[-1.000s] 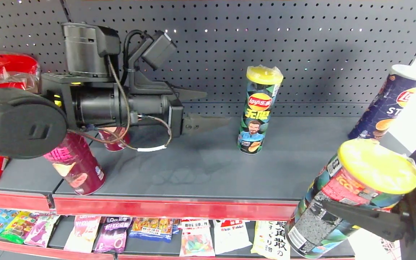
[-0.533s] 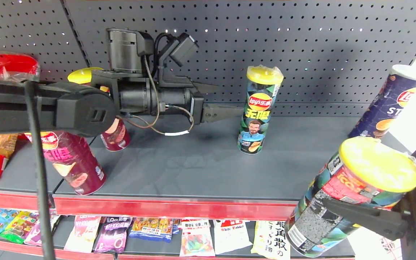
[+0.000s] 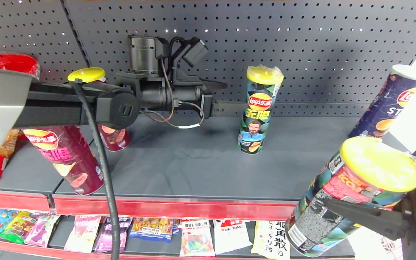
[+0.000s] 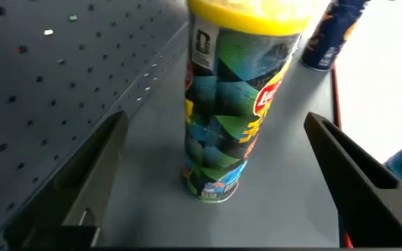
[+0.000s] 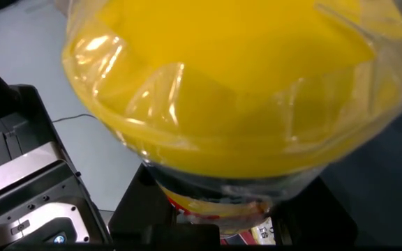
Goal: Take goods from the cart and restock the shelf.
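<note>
A green chips can (image 3: 259,110) with a yellow lid stands upright near the back of the grey shelf (image 3: 200,169). My left gripper (image 3: 235,96) is stretched out from the left and is open. In the left wrist view the can (image 4: 232,104) stands just ahead of the gap, with one finger (image 4: 89,181) on either side and neither touching it. At the lower right, in front of the shelf edge, my right gripper (image 3: 334,207) is shut on a second green can (image 3: 352,191), held tilted. Its yellow wrapped lid (image 5: 222,84) faces the right wrist camera.
Two maroon cans (image 3: 69,159) (image 3: 115,138) stand on the shelf's left, under my left arm. A blue can (image 3: 388,103) leans at the right end, and red bags (image 3: 5,61) sit far left. Snack packets (image 3: 193,238) lie on the lower shelf. Open room lies mid-shelf.
My left arm has stretched farther right and back, bringing its open gripper up to the standing green can. The right gripper with its can has barely moved.
</note>
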Robot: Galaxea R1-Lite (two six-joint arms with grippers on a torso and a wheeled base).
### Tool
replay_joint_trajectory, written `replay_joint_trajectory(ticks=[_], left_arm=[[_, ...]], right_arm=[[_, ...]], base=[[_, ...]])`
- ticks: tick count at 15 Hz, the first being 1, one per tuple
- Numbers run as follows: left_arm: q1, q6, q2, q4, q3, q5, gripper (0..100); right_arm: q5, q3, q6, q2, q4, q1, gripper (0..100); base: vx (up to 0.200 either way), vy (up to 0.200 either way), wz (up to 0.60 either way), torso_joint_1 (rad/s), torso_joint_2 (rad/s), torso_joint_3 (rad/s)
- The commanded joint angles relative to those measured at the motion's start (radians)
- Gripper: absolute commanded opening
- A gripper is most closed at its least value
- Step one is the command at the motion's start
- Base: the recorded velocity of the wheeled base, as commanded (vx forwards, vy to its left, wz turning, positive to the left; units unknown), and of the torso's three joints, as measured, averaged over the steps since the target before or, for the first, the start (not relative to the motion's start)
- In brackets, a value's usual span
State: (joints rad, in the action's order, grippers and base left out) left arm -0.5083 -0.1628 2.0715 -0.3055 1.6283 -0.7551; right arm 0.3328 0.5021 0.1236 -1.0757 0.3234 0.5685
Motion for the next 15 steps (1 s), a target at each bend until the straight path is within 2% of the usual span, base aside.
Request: replay_joint_trajectory(ticks=[1, 8, 15], left_arm=[[-0.003, 0.000, 0.030, 0.000, 0.022, -0.006, 100], [-0.032, 0.000, 0.075, 0.009, 0.082, -0.027, 100], [-0.061, 0.003, 0.168, 0.009, 0.216, -0.030, 100]], right_arm=[[0.000, -0.001, 0.001, -0.001, 0.000, 0.001, 0], [0.002, -0.001, 0.001, -0.003, 0.000, 0.001, 0], [0.000, 0.001, 0.001, -0.001, 0.002, 0.001, 0]], base=[[0.000, 0.000, 0.00, 0.000, 0.00, 0.000], [0.000, 0.000, 0.00, 0.000, 0.00, 0.000], [0.000, 0.000, 0.00, 0.000, 0.00, 0.000]])
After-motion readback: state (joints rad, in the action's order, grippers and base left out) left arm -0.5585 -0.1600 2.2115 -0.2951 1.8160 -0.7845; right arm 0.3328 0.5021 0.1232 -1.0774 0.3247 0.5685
